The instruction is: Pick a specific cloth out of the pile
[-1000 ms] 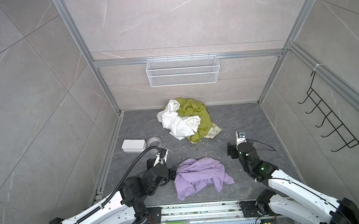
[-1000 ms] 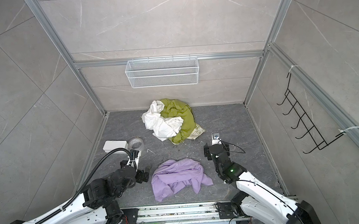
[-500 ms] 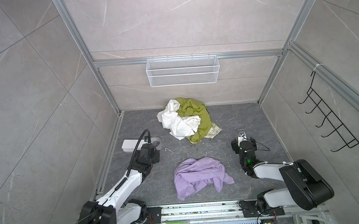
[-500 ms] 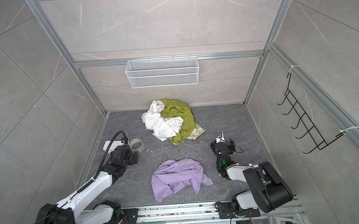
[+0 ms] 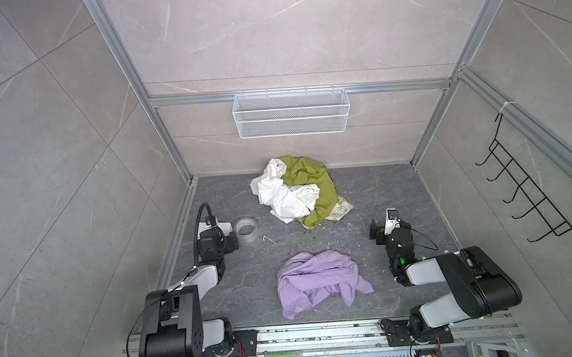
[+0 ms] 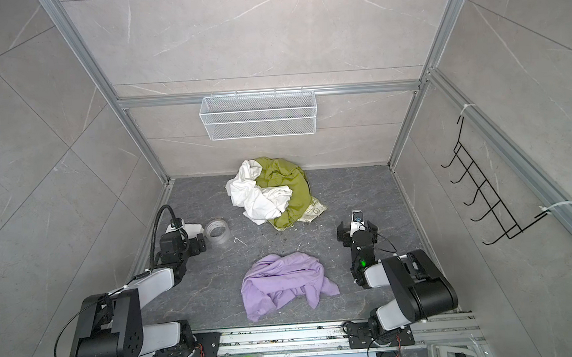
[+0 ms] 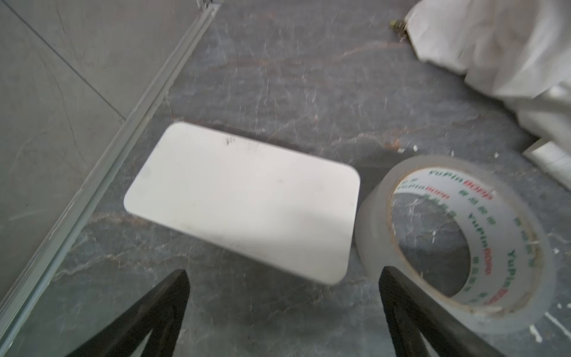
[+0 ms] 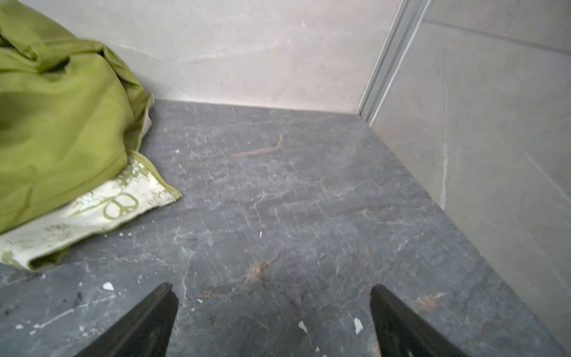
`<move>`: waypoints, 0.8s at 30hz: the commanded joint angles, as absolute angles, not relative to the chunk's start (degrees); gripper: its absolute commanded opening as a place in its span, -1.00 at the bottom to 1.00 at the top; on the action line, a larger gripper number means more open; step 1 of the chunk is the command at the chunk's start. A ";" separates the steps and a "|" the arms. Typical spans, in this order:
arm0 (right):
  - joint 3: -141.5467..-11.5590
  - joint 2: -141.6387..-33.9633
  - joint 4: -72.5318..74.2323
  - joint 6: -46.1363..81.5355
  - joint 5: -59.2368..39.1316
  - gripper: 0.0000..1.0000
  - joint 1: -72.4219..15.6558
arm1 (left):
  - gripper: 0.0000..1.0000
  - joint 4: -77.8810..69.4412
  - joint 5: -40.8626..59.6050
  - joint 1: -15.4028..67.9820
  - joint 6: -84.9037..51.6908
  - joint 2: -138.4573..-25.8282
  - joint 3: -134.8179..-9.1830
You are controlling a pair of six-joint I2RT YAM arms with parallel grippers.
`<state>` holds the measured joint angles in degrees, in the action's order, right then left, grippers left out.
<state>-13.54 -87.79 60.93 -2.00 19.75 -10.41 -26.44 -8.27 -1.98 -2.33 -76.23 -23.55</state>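
Apart from the pile (image 5: pixel 307 188), lavender cloth (image 5: pixel 318 279) crumpled, longest left-to-right

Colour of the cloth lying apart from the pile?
Plain lavender cloth, no print; clearest in a top view.

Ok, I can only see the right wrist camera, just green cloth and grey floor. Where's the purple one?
Observer: The lavender cloth lies alone on the floor, apart from the pile.
Operator: Is anything holding it?
Observer: No. The left end effector is open, by a white box and a tape roll.
Operator: What else is in the pile?
Observer: A white cloth lies bunched against the olive-green cloth.
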 commanded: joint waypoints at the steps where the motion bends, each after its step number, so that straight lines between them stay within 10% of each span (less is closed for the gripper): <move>1: -17.29 -86.74 56.98 2.48 21.26 0.99 -9.02 | 0.97 -41.70 -7.76 -2.04 -1.62 -78.21 -20.70; 24: -18.72 -87.63 55.55 2.43 18.73 0.99 -7.95 | 0.98 -49.93 -13.05 -2.10 -3.19 -85.80 -19.85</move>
<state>-17.69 -87.74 56.55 1.78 19.42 -8.21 -48.10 -11.86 -1.96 -2.48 -85.67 -18.22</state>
